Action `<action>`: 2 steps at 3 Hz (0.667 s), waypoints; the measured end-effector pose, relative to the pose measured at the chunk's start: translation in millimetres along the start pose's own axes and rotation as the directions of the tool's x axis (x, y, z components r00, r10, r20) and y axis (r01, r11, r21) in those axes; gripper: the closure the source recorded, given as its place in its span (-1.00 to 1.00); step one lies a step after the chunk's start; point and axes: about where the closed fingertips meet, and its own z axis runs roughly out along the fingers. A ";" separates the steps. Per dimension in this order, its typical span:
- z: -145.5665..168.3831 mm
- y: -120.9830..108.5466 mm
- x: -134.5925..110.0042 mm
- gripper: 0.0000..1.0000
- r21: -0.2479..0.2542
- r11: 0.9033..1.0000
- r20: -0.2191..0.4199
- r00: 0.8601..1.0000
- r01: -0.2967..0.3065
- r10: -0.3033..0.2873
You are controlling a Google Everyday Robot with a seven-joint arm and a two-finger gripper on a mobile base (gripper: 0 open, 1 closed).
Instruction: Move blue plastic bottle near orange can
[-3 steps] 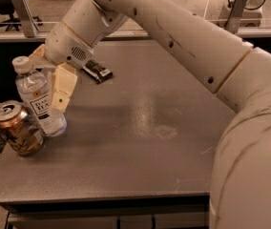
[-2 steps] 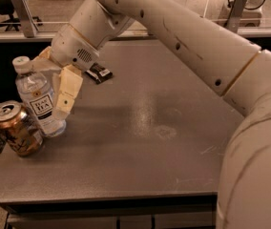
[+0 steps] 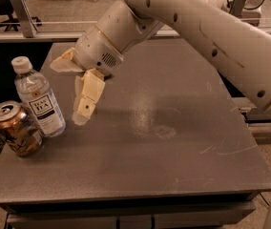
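Note:
The blue plastic bottle (image 3: 36, 99), clear with a white cap and a "TEA" label, stands upright at the table's left edge. The orange can (image 3: 17, 129) stands right next to it on its front-left side, touching or nearly touching. My gripper (image 3: 67, 90) hangs just right of the bottle, a little above the table. It is open and empty, with one finger (image 3: 87, 99) pointing down and the other toward the bottle's cap. It is apart from the bottle.
The grey table (image 3: 154, 142) has its left edge close to the can and bottle. My large white arm (image 3: 197, 27) reaches across the back right. A metal rail (image 3: 26, 18) runs behind the table.
My gripper has drawn back to the right, away from the bottle it stood around. The bottle stays upright beside the can. The black wrapper behind the gripper is now hidden.

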 end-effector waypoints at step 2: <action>-17.8 15.6 9.0 -1.00 0.063 0.998 -0.004 1.000 -0.029 0.029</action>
